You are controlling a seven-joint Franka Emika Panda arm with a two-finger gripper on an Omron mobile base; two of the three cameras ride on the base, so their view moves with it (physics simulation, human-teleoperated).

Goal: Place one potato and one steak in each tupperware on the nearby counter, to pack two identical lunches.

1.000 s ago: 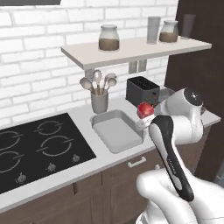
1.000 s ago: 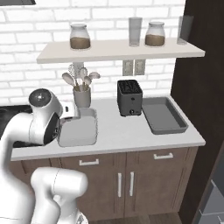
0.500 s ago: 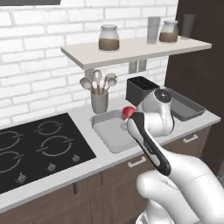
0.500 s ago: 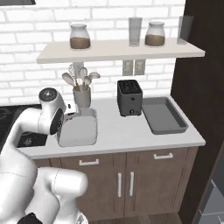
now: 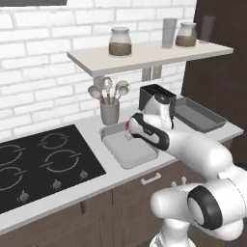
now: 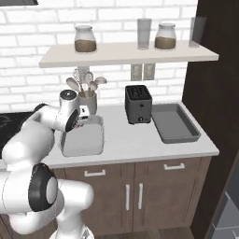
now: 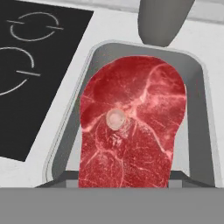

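Observation:
My gripper hangs over the light grey tupperware, shut on a raw red steak. In the hand view the steak hangs flat over that tupperware and sits between my fingertips. A bit of the steak's red shows at the hand in the left base view. The darker grey tupperware lies empty at the right end of the counter. The potato is out of view.
A black toaster stands between the two trays. A grey cup of utensils sits just behind the light tray. The black stove top lies to its left. A wall shelf with jars hangs overhead.
The arm has reached forward, carrying the steak to a spot over the light grey tray. The trays have not moved.

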